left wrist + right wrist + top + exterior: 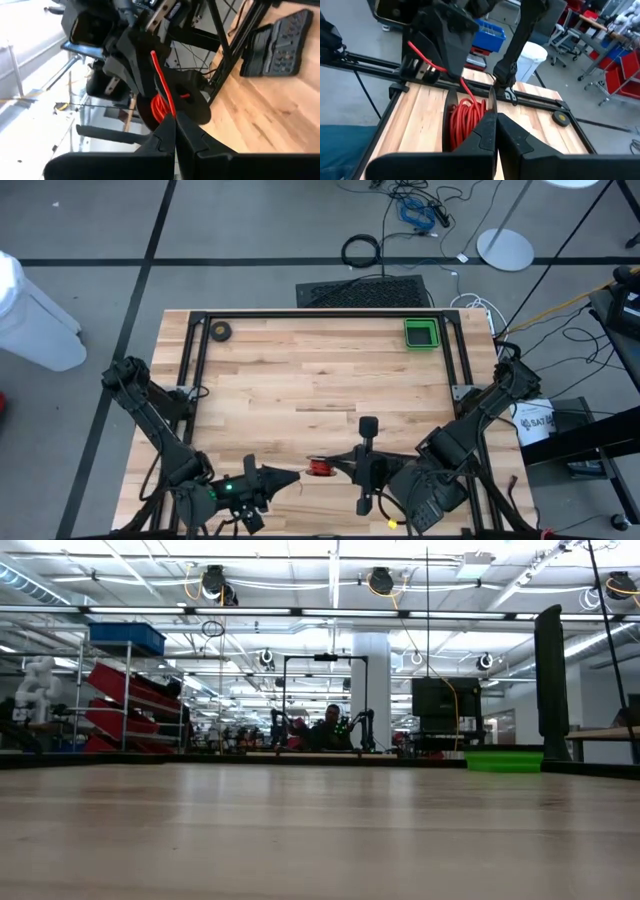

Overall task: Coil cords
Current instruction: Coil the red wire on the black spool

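Pinching the loose red end, left tool (283, 479) sits clenched at the table's (300, 380) near edge; cords (319, 468) (red coil) hang between it and right tool (335, 465), clamped on the coil. Risk: wire slipping free, unwinding.

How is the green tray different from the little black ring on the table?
The green tray is square and bright green; the black ring is round, dark and smaller. The tray sits near the table's far right corner, the ring near the far left. Both lie flat on it.
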You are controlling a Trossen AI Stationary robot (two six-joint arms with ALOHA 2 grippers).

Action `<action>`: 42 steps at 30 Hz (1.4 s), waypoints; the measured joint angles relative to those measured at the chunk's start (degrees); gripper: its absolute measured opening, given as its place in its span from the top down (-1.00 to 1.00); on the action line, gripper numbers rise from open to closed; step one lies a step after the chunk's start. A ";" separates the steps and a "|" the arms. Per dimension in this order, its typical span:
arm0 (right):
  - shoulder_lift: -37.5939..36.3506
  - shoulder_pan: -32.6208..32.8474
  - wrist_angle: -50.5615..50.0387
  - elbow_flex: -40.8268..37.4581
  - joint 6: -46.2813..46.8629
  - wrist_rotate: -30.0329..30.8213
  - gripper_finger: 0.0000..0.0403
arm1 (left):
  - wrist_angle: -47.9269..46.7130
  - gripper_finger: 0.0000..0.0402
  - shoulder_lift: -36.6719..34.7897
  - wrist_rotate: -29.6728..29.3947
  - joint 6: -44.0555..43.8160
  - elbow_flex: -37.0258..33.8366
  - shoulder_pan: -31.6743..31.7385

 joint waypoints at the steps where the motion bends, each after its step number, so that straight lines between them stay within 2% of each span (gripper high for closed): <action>1: 0.00 -0.14 -0.71 0.02 0.62 -0.05 1.00 | -0.01 0.99 0.00 -0.01 0.97 0.00 -0.12; 7: 0.00 -1.13 -2.99 0.05 3.41 -0.51 1.00 | -2.76 0.99 0.00 -0.02 2.39 0.00 -0.20; 11: 0.00 -2.12 -3.18 0.05 3.78 -2.35 1.00 | -8.16 0.97 0.00 0.08 -2.61 0.01 0.22; 23: -0.24 -3.61 -3.47 0.09 4.15 -1.82 1.00 | -14.07 0.61 0.02 0.37 -12.40 0.02 0.87; 35: -0.13 -3.56 -3.33 0.09 3.66 -2.27 1.00 | -15.31 0.59 0.04 -0.05 -22.57 0.02 1.33; 42: -0.11 -3.54 -3.27 0.09 3.64 -2.37 1.00 | -21.63 0.59 0.04 1.11 -29.49 0.00 4.14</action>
